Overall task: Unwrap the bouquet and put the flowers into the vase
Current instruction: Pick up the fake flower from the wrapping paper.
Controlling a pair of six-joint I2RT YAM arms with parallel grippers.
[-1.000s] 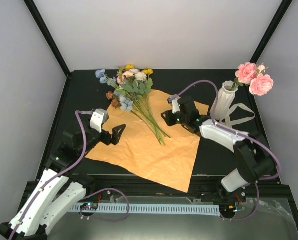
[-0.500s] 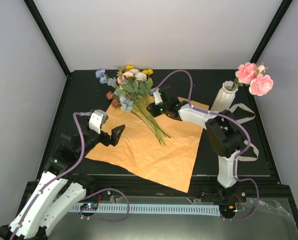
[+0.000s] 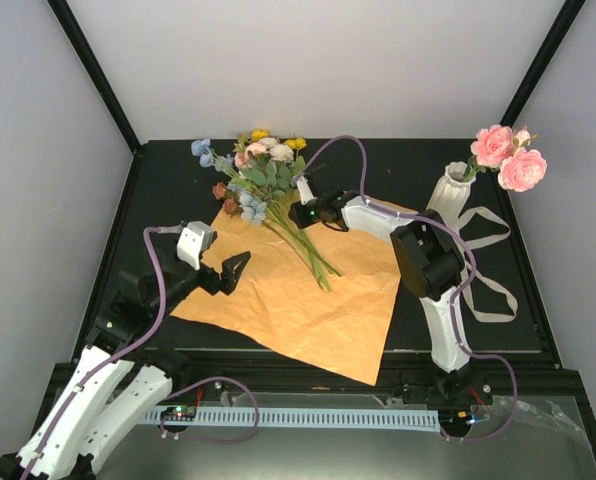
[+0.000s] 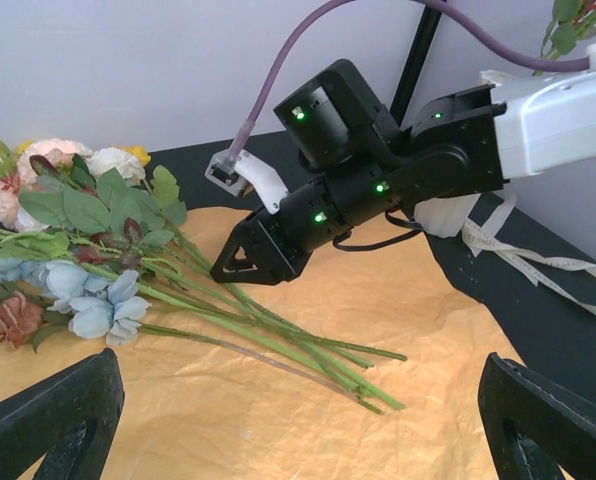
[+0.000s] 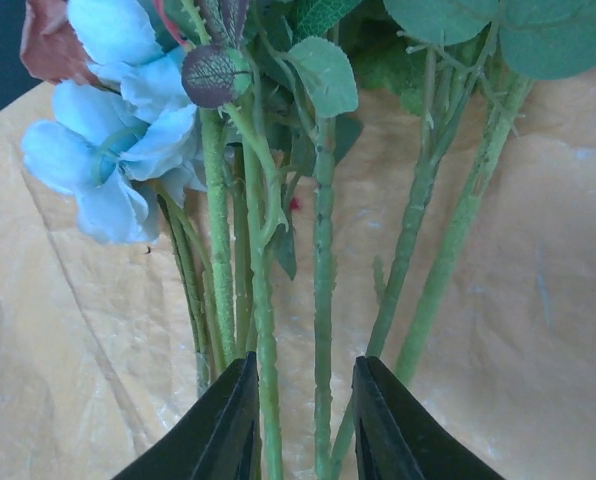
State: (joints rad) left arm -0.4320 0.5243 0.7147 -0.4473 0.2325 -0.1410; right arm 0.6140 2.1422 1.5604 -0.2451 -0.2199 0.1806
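Top external: high overhead, looking down and forward. Left wrist: low, facing across crinkled orange paper sheet [image 4: 278, 430]. Right wrist: close-up. All share thin green stems [image 5: 323, 300], mid-frame.

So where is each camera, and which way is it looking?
Top camera: above and behind the arms, looking down on the table, orange paper, flowers and vase; the left gripper and right gripper both show.
Left wrist: low over the paper, facing the right gripper across the stems; its wide-open fingers sit at the bottom corners.
Right wrist: close above the green stems; its two fingertips poke in below.
Shared: all three see stems on paper.
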